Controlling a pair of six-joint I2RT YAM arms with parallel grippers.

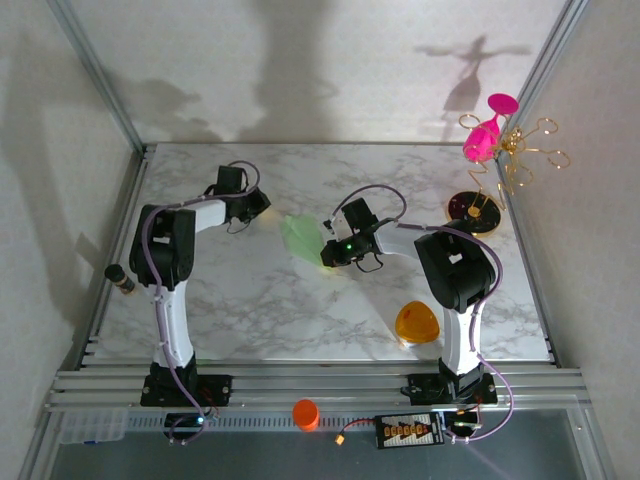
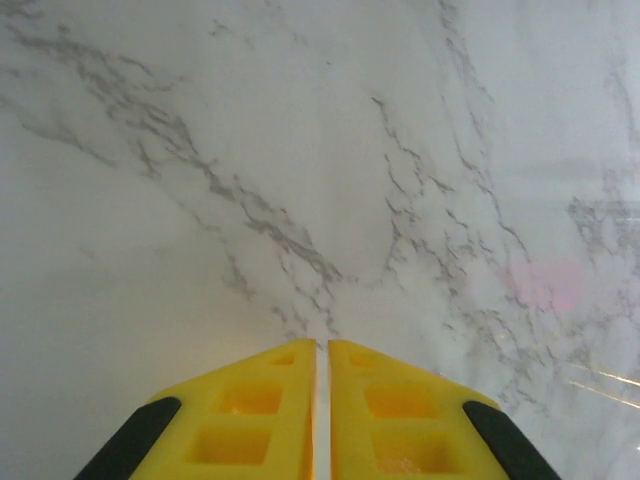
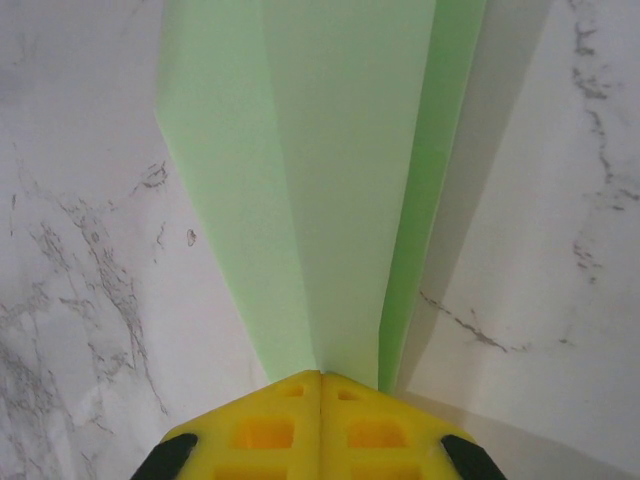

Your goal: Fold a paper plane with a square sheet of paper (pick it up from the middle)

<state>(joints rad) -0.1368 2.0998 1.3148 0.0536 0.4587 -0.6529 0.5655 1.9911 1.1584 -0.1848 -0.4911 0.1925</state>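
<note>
- The right hand (image 3: 321, 378) is pressed together on the narrow end of the pale green paper plane (image 3: 330, 200), pinching it.
- The plane's long axis runs straight out from those fingertips and widens away from them. From above it lies over the marble worktop (image 1: 300, 310), between the two arms.
- The left hand (image 2: 322, 345), all but closed on nothing, hangs over bare marble, apart from the plane. The right arm is nearer, so setting the plane down looks like its job.
</note>
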